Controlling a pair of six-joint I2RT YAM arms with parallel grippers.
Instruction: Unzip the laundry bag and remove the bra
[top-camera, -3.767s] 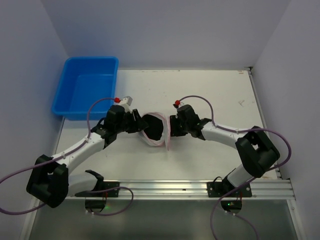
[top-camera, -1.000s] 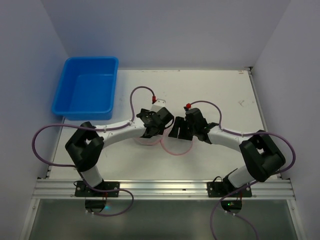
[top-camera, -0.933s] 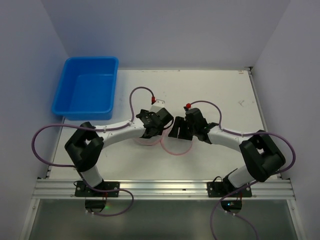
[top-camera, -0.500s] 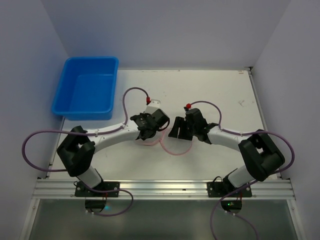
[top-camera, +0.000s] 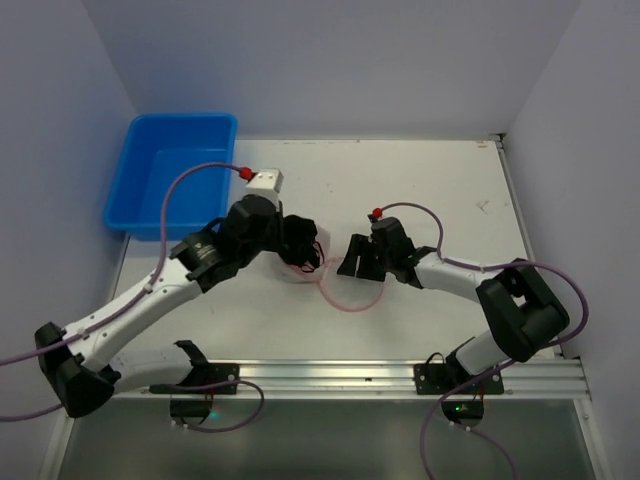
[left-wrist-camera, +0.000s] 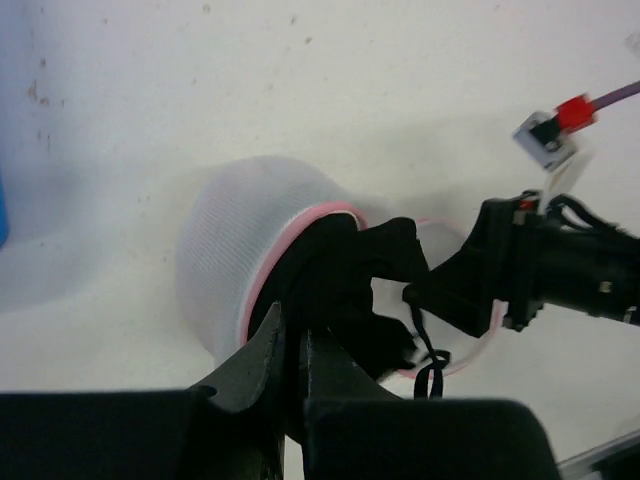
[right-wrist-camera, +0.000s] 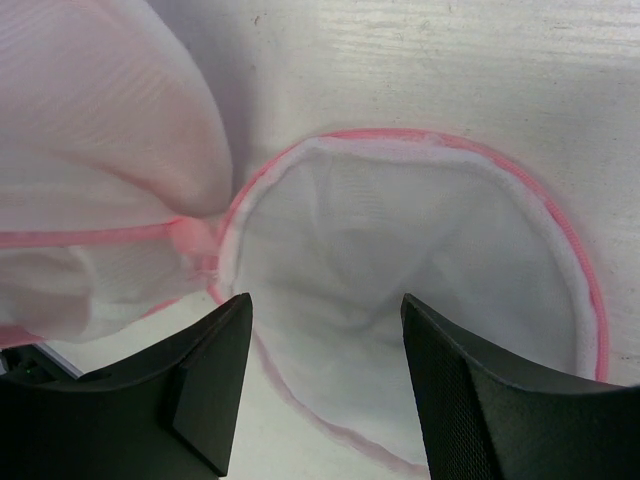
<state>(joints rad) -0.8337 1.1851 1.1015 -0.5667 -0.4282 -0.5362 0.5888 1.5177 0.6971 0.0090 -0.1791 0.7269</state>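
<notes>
Drawing the black fabric bra (left-wrist-camera: 360, 270) straight out of the drum-shaped white mesh laundry bag with pink trim (left-wrist-camera: 235, 235), lying unzipped on the white table (top-camera: 440, 180), suits best: the left gripper (left-wrist-camera: 290, 345) pinches the bra, while the right gripper (right-wrist-camera: 322, 310), jaws apart, should pin the round flap (right-wrist-camera: 420, 230).

White links (top-camera: 130, 305), black joints (top-camera: 515, 310), purple cables (top-camera: 408, 206), red plug caps (top-camera: 243, 172)

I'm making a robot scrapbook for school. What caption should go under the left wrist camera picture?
Left gripper pinches the black bra sticking out of the open white mesh laundry bag.
</notes>
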